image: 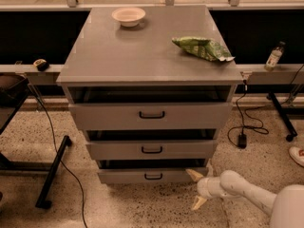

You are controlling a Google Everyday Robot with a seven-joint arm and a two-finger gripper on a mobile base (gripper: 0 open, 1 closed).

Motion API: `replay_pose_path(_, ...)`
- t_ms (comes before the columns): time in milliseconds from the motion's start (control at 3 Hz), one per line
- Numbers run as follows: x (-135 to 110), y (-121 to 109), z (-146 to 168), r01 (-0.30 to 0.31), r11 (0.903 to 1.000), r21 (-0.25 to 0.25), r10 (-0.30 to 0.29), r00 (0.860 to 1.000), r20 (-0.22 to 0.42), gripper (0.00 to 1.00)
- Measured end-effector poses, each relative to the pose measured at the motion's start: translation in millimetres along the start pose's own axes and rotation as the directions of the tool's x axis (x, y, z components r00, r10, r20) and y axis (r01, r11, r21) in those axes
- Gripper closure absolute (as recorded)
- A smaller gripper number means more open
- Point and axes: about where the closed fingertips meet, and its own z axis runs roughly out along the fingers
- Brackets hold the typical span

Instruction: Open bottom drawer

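The bottom drawer is the lowest and smallest of three grey drawer fronts in the cabinet, with a small black bar handle at its centre. It stands slightly out, with a dark gap above it. My gripper is low at the lower right, on a white arm coming in from the right. Its two cream fingers are spread apart and hold nothing. The upper fingertip sits by the drawer's right end; the lower one hangs over the floor.
The middle drawer and top drawer are above, both slightly out. On the cabinet top lie a white bowl and a green snack bag. A black cable and plug lie on the floor at right, a black stand leg at left.
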Motion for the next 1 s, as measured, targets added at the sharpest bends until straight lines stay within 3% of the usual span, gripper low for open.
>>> replay_pose_path(333,-10.9,-14.2,17.7,0.065,0.9979,-0.007,-0.065,0.998,-0.026,0.0)
replay_pose_path(667,-11.6,-28.0,28.5,0.078,0.9968,-0.02,-0.079,0.996,-0.039,0.0)
replay_pose_path(1000,-3.7,-35.9,40.5,0.048,0.9982,-0.038,-0.049,0.998,-0.041,0.0)
